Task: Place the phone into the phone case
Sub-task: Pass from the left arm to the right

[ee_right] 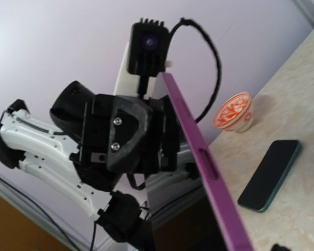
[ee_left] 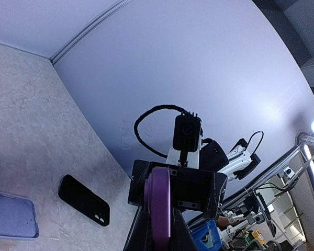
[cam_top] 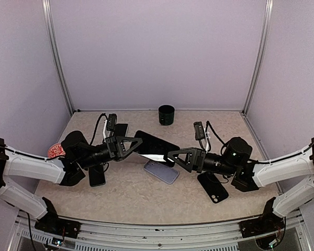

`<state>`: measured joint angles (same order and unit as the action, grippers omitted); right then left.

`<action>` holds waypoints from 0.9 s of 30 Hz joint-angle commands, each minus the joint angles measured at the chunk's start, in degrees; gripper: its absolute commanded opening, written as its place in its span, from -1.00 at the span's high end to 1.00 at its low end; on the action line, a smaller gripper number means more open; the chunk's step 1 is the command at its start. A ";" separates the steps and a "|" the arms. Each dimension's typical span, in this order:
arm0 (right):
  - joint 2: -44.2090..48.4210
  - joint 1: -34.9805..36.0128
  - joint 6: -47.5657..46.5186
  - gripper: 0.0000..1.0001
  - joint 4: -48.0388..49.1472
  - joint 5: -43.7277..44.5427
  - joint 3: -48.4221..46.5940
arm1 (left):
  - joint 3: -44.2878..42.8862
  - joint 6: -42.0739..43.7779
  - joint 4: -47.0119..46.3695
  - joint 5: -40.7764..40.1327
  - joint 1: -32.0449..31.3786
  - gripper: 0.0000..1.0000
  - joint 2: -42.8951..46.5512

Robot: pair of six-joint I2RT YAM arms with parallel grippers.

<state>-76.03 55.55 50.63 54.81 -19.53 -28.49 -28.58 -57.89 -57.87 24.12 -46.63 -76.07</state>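
Observation:
The phone (cam_top: 156,145), dark with a purple rim, hangs tilted above the middle of the table. My left gripper (cam_top: 140,144) is shut on its left end; in the left wrist view the purple edge (ee_left: 159,201) stands pinched between the two fingers. My right gripper (cam_top: 171,156) faces it from the right, open around the phone's other end. In the right wrist view the purple edge (ee_right: 199,151) crosses diagonally, with a gap to the finger at the bottom right. The lavender phone case (cam_top: 161,171) lies flat just below the phone, also seen in the left wrist view (ee_left: 10,215).
A black phone case (cam_top: 213,186) lies by the right arm. One dark phone (cam_top: 97,175) lies under the left arm and another (cam_top: 120,129) behind it. A black cup (cam_top: 166,114) stands at the back wall and a red-and-white bowl (cam_top: 55,150) at the left.

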 commanded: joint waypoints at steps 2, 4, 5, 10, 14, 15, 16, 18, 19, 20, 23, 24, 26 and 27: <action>-5.57 -1.74 5.25 -0.77 9.10 -8.02 -2.73 | -1.78 -1.75 -10.23 0.93 -0.26 1.00 -2.79; -7.17 -1.76 4.86 -0.75 9.36 -8.73 -3.64 | -2.23 -1.74 -10.79 0.75 -0.21 1.00 -4.04; -7.79 -1.80 4.63 -0.75 9.34 -8.65 -3.94 | -2.73 -1.82 -10.78 0.91 -0.17 1.00 -4.77; -8.98 -2.40 4.94 -0.73 11.33 -8.22 -4.20 | -4.03 -2.36 -13.17 1.62 -0.05 1.00 -8.62; -9.06 -2.90 5.56 -0.68 12.17 -8.33 -4.50 | -4.07 -2.58 -14.96 1.32 0.44 1.00 -10.87; -9.05 -2.98 5.73 -0.66 12.28 -8.37 -4.49 | -4.03 -2.93 -15.72 1.32 0.53 1.00 -11.38; -9.13 -3.07 5.93 -0.63 12.59 -8.48 -4.55 | -4.03 -3.24 -16.51 1.32 0.59 1.00 -12.08; -9.34 -3.16 6.42 -0.57 13.40 -8.82 -4.56 | -3.99 -3.90 -17.74 1.10 0.62 1.00 -13.28; -9.51 -3.17 6.70 -0.53 13.80 -9.07 -4.56 | -3.95 -4.20 -18.25 0.84 0.66 1.00 -13.80; -9.82 -3.24 7.05 -0.49 14.45 -9.35 -4.56 | -3.87 -4.41 -18.54 0.48 0.66 1.00 -14.09; -10.79 -3.32 8.35 -0.30 16.54 -10.48 -4.64 | -3.98 -4.43 -18.85 -0.32 0.65 1.00 -14.79; -11.07 -3.34 8.78 -0.26 17.23 -10.79 -4.64 | -3.95 -4.33 -18.78 -0.64 0.65 1.00 -14.92; -11.61 -3.41 9.47 -0.13 18.13 -11.17 -4.64 | -3.73 -4.05 -18.54 -1.68 0.58 1.00 -14.83; -11.84 -3.43 9.59 -0.07 18.35 -11.29 -4.64 | -3.60 -3.96 -18.45 -1.92 0.59 1.00 -14.77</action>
<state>-87.11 52.25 58.65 67.61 -27.94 -31.46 -31.18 -62.17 -73.06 24.99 -46.33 -90.52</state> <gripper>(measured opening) 0.578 0.078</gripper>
